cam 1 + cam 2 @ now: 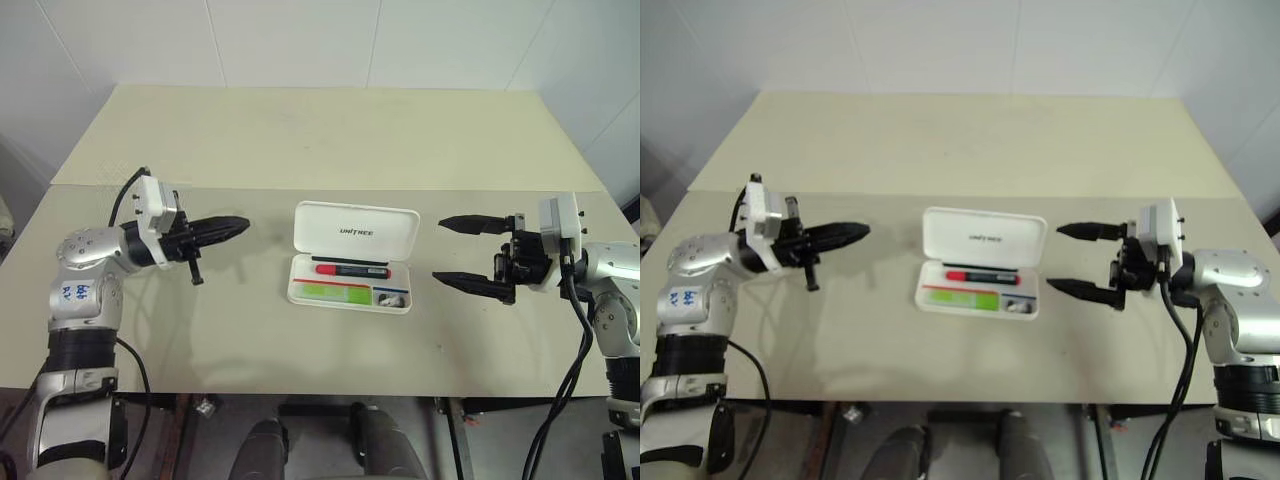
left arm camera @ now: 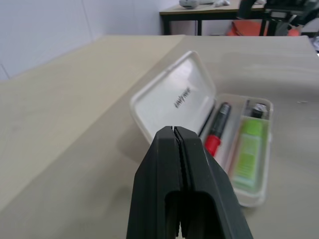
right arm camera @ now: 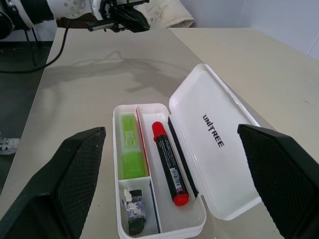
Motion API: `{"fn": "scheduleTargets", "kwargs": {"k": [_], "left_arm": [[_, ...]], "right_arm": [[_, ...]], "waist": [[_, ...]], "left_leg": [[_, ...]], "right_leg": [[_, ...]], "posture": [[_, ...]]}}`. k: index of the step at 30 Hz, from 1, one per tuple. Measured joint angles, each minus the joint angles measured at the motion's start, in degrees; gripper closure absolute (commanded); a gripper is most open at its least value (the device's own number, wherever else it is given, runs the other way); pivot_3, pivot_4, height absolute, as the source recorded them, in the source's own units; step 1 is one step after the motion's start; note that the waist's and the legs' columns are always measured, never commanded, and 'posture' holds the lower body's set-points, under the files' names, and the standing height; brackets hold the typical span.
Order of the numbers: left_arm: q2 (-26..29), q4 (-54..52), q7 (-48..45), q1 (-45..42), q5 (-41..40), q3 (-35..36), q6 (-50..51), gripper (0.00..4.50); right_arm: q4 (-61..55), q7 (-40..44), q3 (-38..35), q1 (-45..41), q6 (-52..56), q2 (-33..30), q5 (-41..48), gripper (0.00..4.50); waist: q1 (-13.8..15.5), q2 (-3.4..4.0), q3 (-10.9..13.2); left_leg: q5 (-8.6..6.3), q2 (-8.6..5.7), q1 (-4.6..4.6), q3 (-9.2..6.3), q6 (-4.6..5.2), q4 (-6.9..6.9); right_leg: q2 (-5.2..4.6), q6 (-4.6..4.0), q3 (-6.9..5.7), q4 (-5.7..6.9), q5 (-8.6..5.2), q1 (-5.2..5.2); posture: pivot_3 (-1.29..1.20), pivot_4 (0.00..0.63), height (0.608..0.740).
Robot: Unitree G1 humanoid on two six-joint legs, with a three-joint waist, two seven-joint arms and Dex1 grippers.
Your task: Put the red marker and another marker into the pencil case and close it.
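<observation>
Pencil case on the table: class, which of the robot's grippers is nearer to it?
Right. The right gripper, open, sits just off the pencil case's right end; the left gripper, shut, is farther off its left end.

One pencil case (image 1: 355, 233), one red marker (image 1: 350, 269), one green highlighter (image 1: 333, 292).

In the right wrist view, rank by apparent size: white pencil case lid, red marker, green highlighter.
1. White hinged plastic pencil case lid, clearly largest.
2. Red-capped black marker and lime-green flat highlighter: similar length, too close to rank.
</observation>
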Motion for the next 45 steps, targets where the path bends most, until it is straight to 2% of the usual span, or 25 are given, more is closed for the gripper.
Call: {"fn": "scheduleTargets", "kwargs": {"k": [6,12,17,21,28,34,37,41,45], "left_arm": [[-6.07,15.65,7.83,-9.65,5.98,-3.05,-4.76,4.45],[-10.63,29.87,11.08,-15.87,10.46,-6.37,-8.79,4.45],[-12.87,37.89,10.96,-20.17,11.76,-6.95,-11.67,4.45],[-13.96,39.94,7.99,-21.17,11.84,-6.96,-14.31,4.45],[-14.58,38.95,-0.63,-20.59,9.66,-6.37,-14.55,4.45],[-14.61,29.5,-8.89,-16.08,7.26,-6.94,-13.6,4.45],[-13.35,22.38,-12.61,-11.01,7.81,-10.4,-12.46,4.45],[-12.99,18.02,-13.65,-5.78,10.38,-15.29,-12.29,4.45],[-13.18,12.55,-10.4,-3.83,12.21,-17.74,-10.91,4.45]], "right_arm": [[-0.41,-0.86,-0.45,1.12,-0.88,-0.18,-0.79,0.0],[-1.3,-2.02,-0.73,2.07,-0.87,-0.23,-0.78,0.0],[-2.75,-3.49,-0.81,3.48,-0.79,-0.22,-0.73,0.0],[-4.33,-4.79,-0.85,4.7,-0.51,-0.21,-0.58,0.0],[-5.84,-6.53,-1.18,6.2,0.26,-0.21,-0.31,0.0],[-6.17,-7.47,-1.26,6.8,0.47,-0.19,0.15,0.0],[-6.44,-7.85,-1.29,7.11,0.46,-0.14,0.16,0.0],[-6.69,-8.32,-1.29,7.69,0.4,0.0,0.16,0.0],[-7.18,-8.88,-1.28,8.26,0.36,0.29,0.17,0.0]], "waist": [[0.11,0.0,0.0],[-0.08,-0.01,0.0],[-0.04,-0.02,0.01],[-0.09,-0.02,0.01],[-0.05,-0.02,0.01],[-0.1,-0.02,0.01],[-0.11,-0.02,0.01],[-0.04,-0.02,0.01],[0.12,-0.01,0.0]], "left_leg": [[0.0,-0.05,-0.03,0.01,0.01,0.08],[-0.01,-0.04,-0.03,0.02,0.01,-0.02],[-0.02,-0.05,-0.07,0.03,0.0,0.01],[-0.03,-0.05,-0.06,0.04,-0.01,0.0],[-0.03,-0.05,-0.07,0.04,-0.01,0.03],[-0.03,-0.04,-0.05,0.03,-0.01,0.0],[-0.03,-0.03,-0.03,0.04,-0.01,0.01],[-0.03,-0.04,-0.03,0.04,0.0,0.07],[-0.02,-0.05,0.0,0.03,0.01,0.09]], "right_leg": [[-0.01,0.1,0.01,-0.02,0.07,0.02],[0.01,0.12,0.02,0.01,0.08,-0.04],[0.0,0.14,0.02,-0.03,0.09,-0.03],[0.0,0.14,0.02,-0.04,0.09,-0.03],[0.0,0.14,0.02,-0.02,0.09,-0.02],[0.01,0.13,0.03,-0.01,0.08,-0.03],[0.01,0.12,0.07,0.0,0.08,-0.02],[0.01,0.12,0.09,0.02,0.08,-0.01],[0.0,0.11,0.11,0.01,0.08,0.04]], "posture": [[0.0,0.15,0.74],[0.0,0.15,0.74],[0.0,0.15,0.74],[0.0,0.15,0.74],[0.0,0.15,0.74],[0.0,0.15,0.74],[0.0,0.15,0.74],[0.0,0.15,0.74],[0.0,0.15,0.74]]}}
